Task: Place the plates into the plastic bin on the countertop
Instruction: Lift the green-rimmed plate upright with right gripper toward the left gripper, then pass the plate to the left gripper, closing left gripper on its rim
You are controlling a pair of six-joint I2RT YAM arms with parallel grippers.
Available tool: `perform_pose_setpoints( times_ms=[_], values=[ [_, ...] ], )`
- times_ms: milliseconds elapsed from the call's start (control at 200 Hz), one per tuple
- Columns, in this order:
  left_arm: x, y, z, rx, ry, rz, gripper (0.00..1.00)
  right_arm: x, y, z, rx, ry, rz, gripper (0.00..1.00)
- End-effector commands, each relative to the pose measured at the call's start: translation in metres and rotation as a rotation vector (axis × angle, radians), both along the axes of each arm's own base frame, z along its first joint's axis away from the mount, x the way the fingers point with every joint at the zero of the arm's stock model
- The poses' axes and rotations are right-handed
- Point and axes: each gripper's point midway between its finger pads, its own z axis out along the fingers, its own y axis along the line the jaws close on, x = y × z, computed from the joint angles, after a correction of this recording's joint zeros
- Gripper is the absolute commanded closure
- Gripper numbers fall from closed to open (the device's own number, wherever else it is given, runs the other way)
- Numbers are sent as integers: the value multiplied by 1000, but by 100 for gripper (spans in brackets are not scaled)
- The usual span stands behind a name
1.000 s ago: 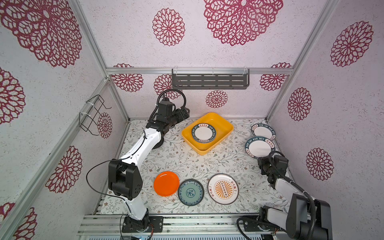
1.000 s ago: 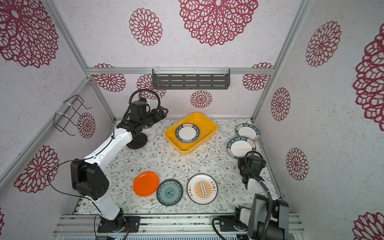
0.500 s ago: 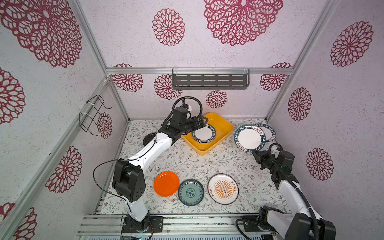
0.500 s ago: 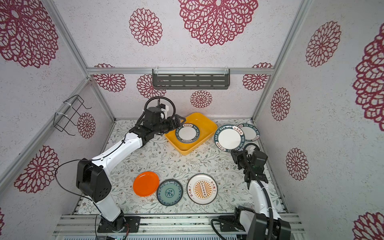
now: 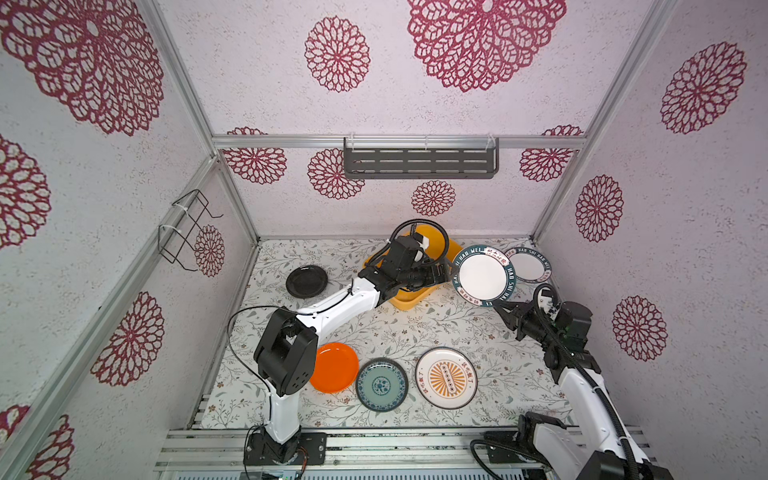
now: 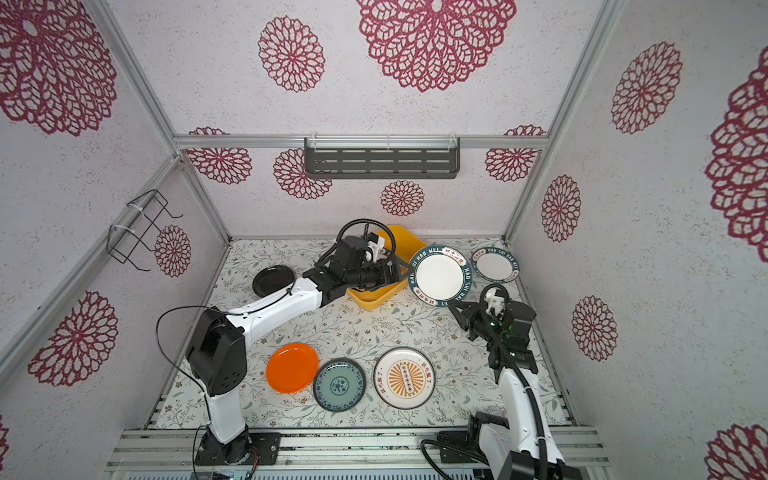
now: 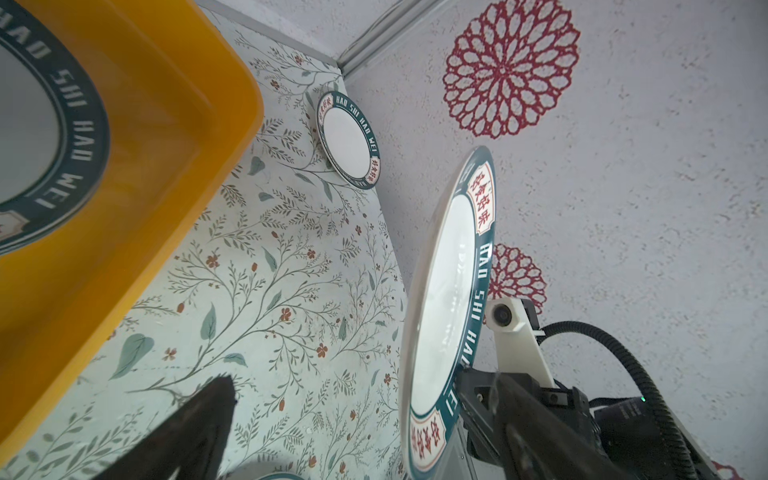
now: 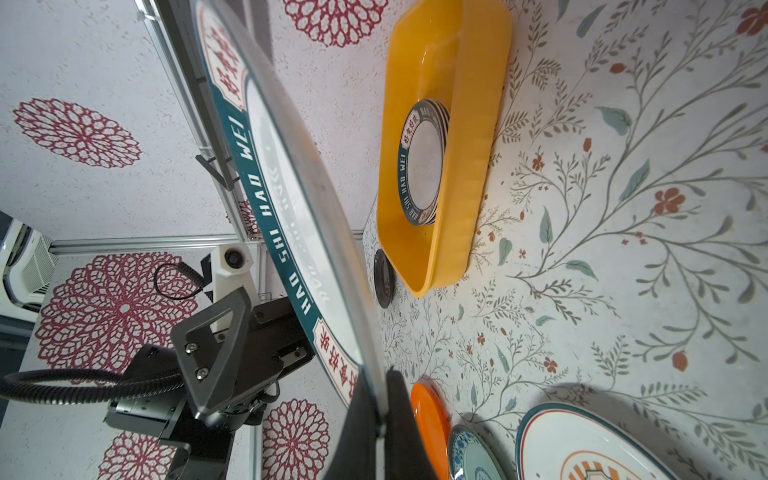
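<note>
Left gripper (image 5: 448,272) has advanced to the lettered-rim plate (image 5: 484,272) (9 o'clock edge), jaws wide. Right gripper (image 5: 497,306) clamps its 5 o'clock edge.

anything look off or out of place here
Only one thing: the white round plate with the dark lettered rim hangs in the air, tilted, pinched at its rim by the right gripper, right of the yellow plastic bin. The open left gripper is at its opposite edge. Nothing looks spilled or broken.

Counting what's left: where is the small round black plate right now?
In both top views the round black plate lies on the leafy countertop at back left, left of the yellow plastic bin.
</note>
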Motion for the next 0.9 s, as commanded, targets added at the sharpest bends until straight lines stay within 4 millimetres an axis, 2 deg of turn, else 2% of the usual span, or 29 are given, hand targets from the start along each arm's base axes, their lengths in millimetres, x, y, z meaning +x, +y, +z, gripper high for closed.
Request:
perform_pose_setpoints(
  times_ms=[0,145,265,555,650,701,741,816,846,896],
  values=[
    [1,-17,27,-88,-43,-27,5,-6,13,47,-8,-146,94,100],
    [0,-22,25,-94,-29,-25,24,-9,14,52,-14,-156,100,100],
    [-1,-24,29,-108,-40,-22,52,-8,14,51,-13,-158,106,100],
    [-2,-25,31,-92,-39,-41,92,-5,14,50,-14,-161,107,100],
    [-1,-25,32,-99,-38,-30,100,-4,15,51,-16,-174,109,100],
    [2,-23,34,-101,-41,-16,100,-3,14,52,-19,-181,107,85],
    [4,-22,35,-105,-43,-5,100,-3,14,53,-20,-187,109,68],
    [10,-16,37,-110,-38,18,100,-1,14,58,-24,-204,111,49],
    [12,-14,39,-113,-37,27,100,0,14,59,-27,-206,108,36],
    [17,-9,41,-120,-32,40,100,3,13,62,-33,-216,104,27]
  ],
)
